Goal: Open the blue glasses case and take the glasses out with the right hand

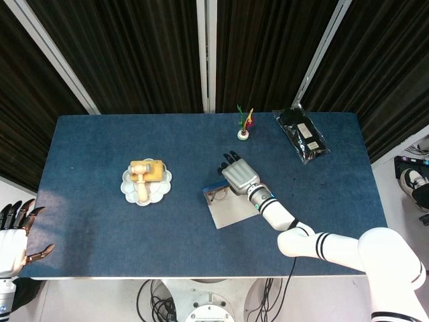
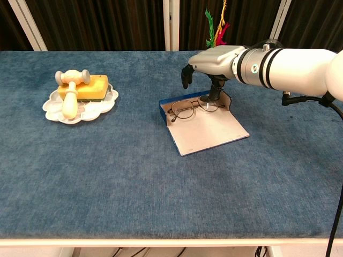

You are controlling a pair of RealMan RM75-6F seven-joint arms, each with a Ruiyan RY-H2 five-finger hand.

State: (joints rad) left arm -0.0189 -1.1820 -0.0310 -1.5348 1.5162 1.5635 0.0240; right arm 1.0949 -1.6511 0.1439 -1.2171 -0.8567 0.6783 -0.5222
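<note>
The blue-covered tabletop (image 2: 134, 182) is shown from the chest camera and from above. Nearest the robot, at the lower left corner of the head view, the left hand (image 1: 13, 231) is seen off the tabletop edge with its fingers spread and nothing held.

Near the middle of the tabletop, the blue glasses case (image 2: 206, 128) lies open, its pale inner flap laid flat toward the robot and its blue outer wall visible along the left and far edges. The glasses (image 2: 194, 107) are seated at the far end of the case, lenses side by side, the frame resting against the raised back wall.

Directly above the far end of the case the right hand (image 2: 211, 61) is held palm down, its dark fingers curled downward. One fingertip (image 2: 213, 94) is lowered onto or just beside the right lens; whether the frame is actually pinched cannot be told from either view.

To the left, well apart from the case, a white scalloped dish (image 2: 80, 106) carries a yellow sponge (image 2: 91, 87) and a wooden mallet (image 2: 71, 91).

Farther back, a small white holder with coloured feathers (image 1: 244, 124) stands near the far edge, and a black packet (image 1: 302, 135) lies toward the far right corner.
</note>
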